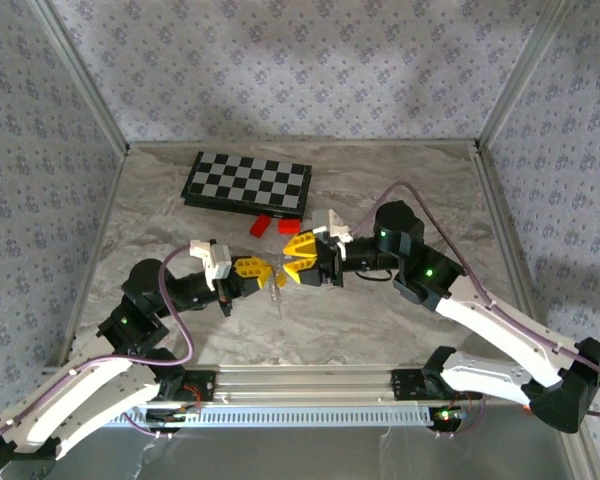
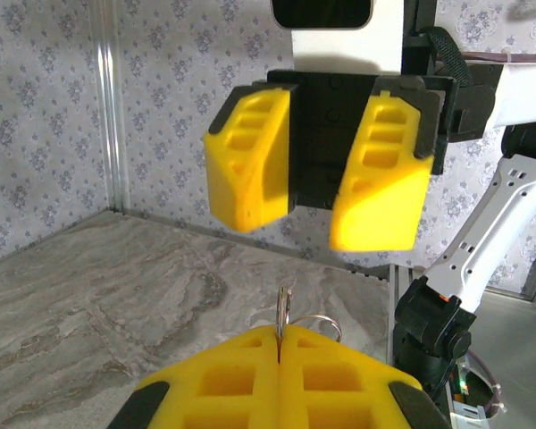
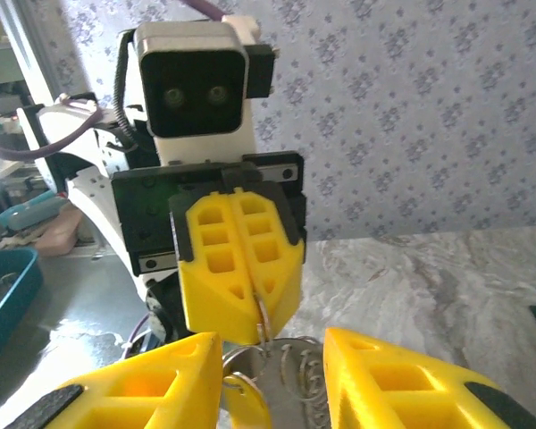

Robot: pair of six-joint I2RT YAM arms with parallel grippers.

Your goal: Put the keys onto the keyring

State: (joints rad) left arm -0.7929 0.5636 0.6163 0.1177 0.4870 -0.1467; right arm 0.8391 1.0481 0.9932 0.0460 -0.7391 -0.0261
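Pinching the keyring (image 2: 284, 313) between closed jaws, the left gripper (image 1: 266, 270) faces the right gripper (image 1: 290, 262) at its three o'clock, whose jaws stand apart.

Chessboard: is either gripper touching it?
No, the chessboard lies at the back of the table, apart from the left gripper and right gripper, which face each other nearer the front.

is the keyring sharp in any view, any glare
Left wrist: keyring sharp, pinched in the shut left hand. Right wrist: key close to the lens looks soft, glare at left. Top external: even light, soft shadows on the wall, keyring tiny.
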